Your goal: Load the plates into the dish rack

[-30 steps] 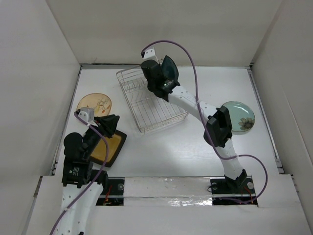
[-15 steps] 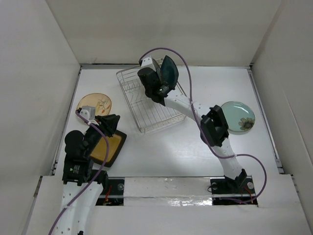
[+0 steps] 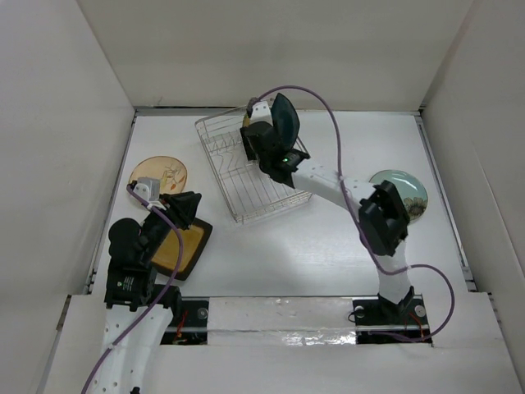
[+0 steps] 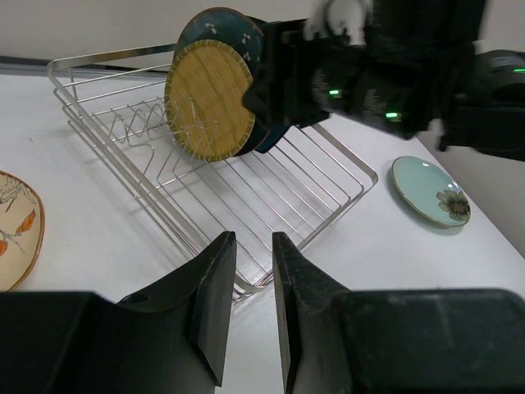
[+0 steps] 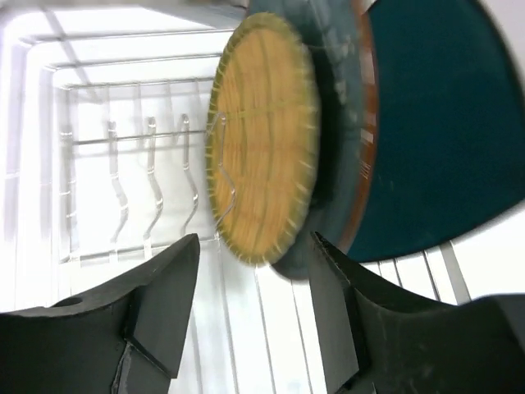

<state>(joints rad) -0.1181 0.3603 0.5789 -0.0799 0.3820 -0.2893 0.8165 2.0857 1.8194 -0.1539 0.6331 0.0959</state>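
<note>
The dish rack (image 3: 246, 176) (image 4: 246, 176) (image 5: 123, 164) lies at the back middle of the table. Three plates stand on edge in it: the round yellow woven-look plate (image 5: 262, 139) (image 4: 209, 103), the round teal plate (image 5: 338, 123) (image 4: 221, 25) behind it, and the dark teal squarish plate (image 5: 443, 123) (image 3: 285, 117). My right gripper (image 3: 264, 146) (image 5: 254, 240) hangs open just before the yellow plate, touching nothing. The mustard square plate (image 3: 184, 250), tan plate (image 3: 160, 174) (image 4: 16, 230) and pale green plate (image 3: 406, 193) (image 4: 431, 190) lie flat on the table. My left gripper (image 3: 184, 209) (image 4: 250, 246) hovers over the mustard plate's far edge, jaws narrowly apart and empty.
White walls close in the table (image 3: 312, 238) on the left, back and right. The right arm's elbow (image 3: 384, 220) hangs over the near edge of the pale green plate. A purple cable (image 3: 328, 107) loops above the rack's right side.
My right gripper has opened and let go of the yellow woven plate, which now stands in the rack. The right elbow swung right. The left arm stayed still.
</note>
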